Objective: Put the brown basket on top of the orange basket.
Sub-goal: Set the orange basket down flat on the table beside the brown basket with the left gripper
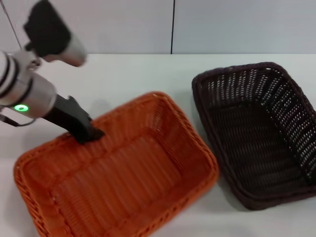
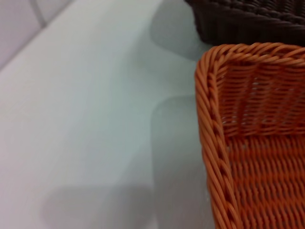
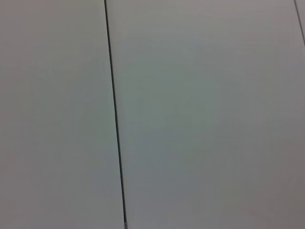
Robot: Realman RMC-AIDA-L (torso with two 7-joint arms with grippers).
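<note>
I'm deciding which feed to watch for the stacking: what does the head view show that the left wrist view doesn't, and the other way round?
Only the head view shows the left gripper at the far rim of the orange basket, and the whole brown basket sitting to its right, not stacked. Only the left wrist view gives a close look at one corner of the orange basket's braided rim. Both show the two baskets side by side on the white table. The right arm appears in neither.

Dark brown basket (image 1: 256,133) upright just right of orange basket (image 1: 118,173), both empty, side by side
</note>
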